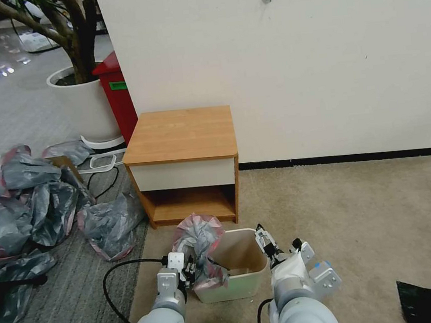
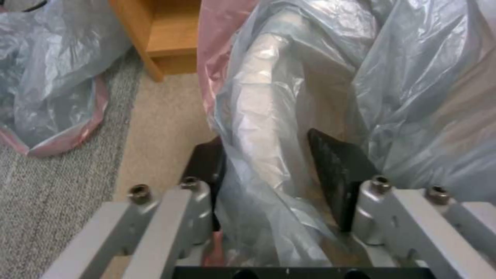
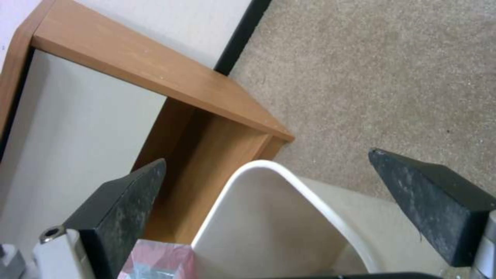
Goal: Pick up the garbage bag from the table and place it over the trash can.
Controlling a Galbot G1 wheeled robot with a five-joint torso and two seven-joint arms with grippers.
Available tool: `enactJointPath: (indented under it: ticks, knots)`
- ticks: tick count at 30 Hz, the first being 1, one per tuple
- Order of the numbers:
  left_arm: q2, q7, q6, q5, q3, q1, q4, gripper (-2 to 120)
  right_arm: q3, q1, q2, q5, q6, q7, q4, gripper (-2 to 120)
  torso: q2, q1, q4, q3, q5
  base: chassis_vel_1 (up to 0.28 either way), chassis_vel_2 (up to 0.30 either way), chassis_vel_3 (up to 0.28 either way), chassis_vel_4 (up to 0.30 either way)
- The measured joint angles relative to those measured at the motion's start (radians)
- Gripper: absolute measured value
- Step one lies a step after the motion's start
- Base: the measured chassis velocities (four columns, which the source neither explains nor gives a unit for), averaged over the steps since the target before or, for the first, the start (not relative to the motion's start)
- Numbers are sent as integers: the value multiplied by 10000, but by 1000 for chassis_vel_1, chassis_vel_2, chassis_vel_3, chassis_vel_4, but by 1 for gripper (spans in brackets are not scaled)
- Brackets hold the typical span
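Note:
The garbage bag (image 1: 198,239), grey and crinkly with a pink rim band, stands bunched over the left rim of the beige trash can (image 1: 237,286) on the carpet. My left gripper (image 1: 188,273) is closing on the bag's lower folds; in the left wrist view the plastic (image 2: 269,116) fills the gap between the black fingers of the gripper (image 2: 263,139). My right gripper (image 1: 279,241) is open at the can's right rim, and in the right wrist view it (image 3: 274,201) straddles the can's corner (image 3: 269,217). The table (image 1: 180,134) stands just behind with a bare top.
A heap of similar grey bags (image 1: 21,200) covers the floor to the left, with one more (image 1: 112,224) beside the table. A red bin (image 1: 118,100) and white plant pot (image 1: 85,105) stand behind. A black cable (image 1: 110,283) loops near my left arm. Open carpet lies right.

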Motion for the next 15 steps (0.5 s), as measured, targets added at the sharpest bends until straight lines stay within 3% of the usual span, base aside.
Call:
enactJointPath:
  ticks: [5,8,10,11,12,15]
  knots:
    - [-7,-33,-71,8,52,13,14,19,-43,-10,-27,-345,-74,-133,44,100,0,0,1,0,0,0,0,0,0]
    - [-8,-35,-521,-2,101,59,32,11,-70,-69,-96,-665,-379,-436,146,100,0,0,1,0,-4,0,0,0,0]
    - [16,-5,-1485,23,117,129,105,8,-113,-126,-179,-793,-767,-740,313,100,0,0,0,1,-5,0,0,0,0]
    - [51,14,-2335,178,101,195,130,7,-240,-148,-225,-772,-1192,-941,537,100,1,0,0,0,-1,0,0,0,0]
    - [51,14,-2335,178,101,195,130,7,-240,-148,-225,-772,-1192,-941,537,100,1,0,0,0,-1,0,0,0,0]
    - [120,268,-3647,605,-15,351,144,6,-370,-278,-290,-449,-2083,-1613,987,100,0,0,1,0,-2,0,0,0,0]
